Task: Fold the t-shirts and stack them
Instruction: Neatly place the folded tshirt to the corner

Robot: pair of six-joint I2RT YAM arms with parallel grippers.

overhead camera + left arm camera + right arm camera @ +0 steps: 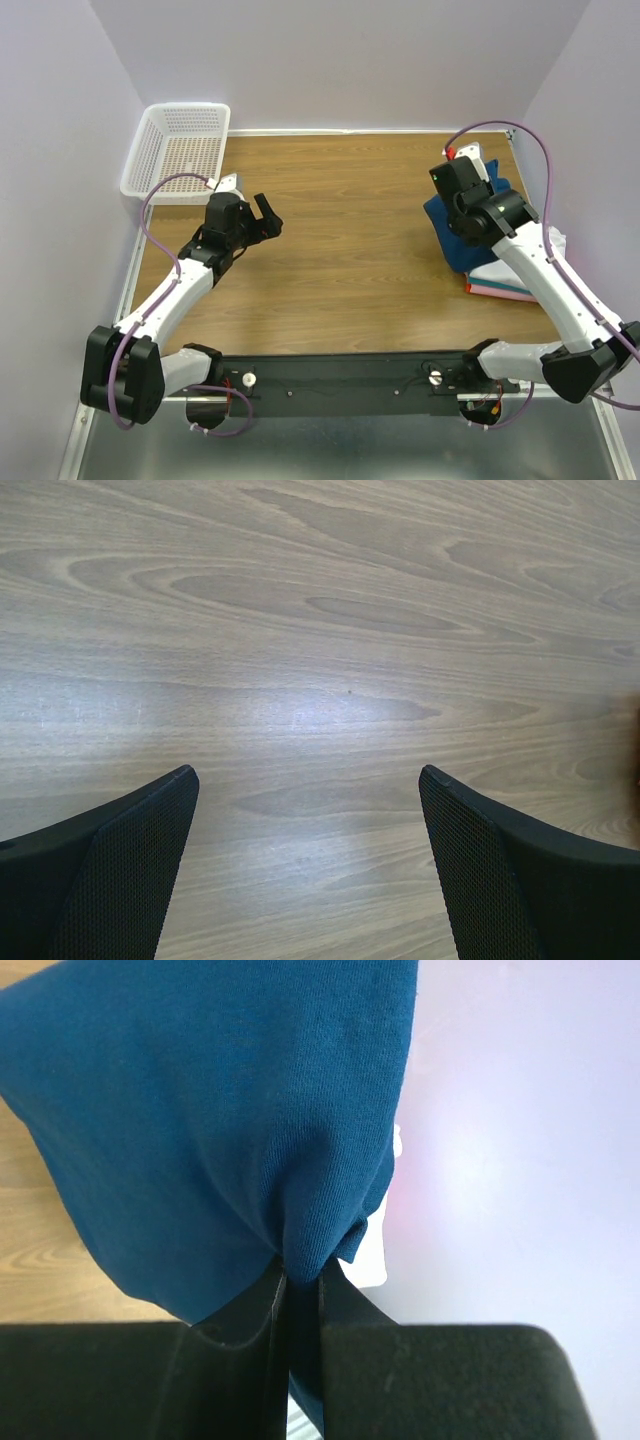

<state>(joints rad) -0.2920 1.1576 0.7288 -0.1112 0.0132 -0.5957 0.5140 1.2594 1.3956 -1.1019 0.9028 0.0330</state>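
Where the worktop (350, 240) met its right edge, the dark teal-blue tee (220, 1110) hung bunched from the right gripper (300, 1295), whose two black fingers (345, 1305) were pinched tight on a gathered fold of the cloth, with almost no gap between them. Seen from above, the blue fabric draped down from under that wrist and spread over the wood and onto a small pile of folded tees, where a white tee (498, 272) lay over a pink tee (497, 292), whose edge showed at the bottom. The pile sat close against the right edge, about midway between the far and near edges. How much of the blue shirt rested on the pile and how much hung free could not be told, since the arm covered that part. Well apart, toward the left edge, the left gripper (265, 215) was held low over bare wood with its fingers spread wide and nothing between them. Beyond it, a white mesh basket (180, 150) stood in the far left corner.
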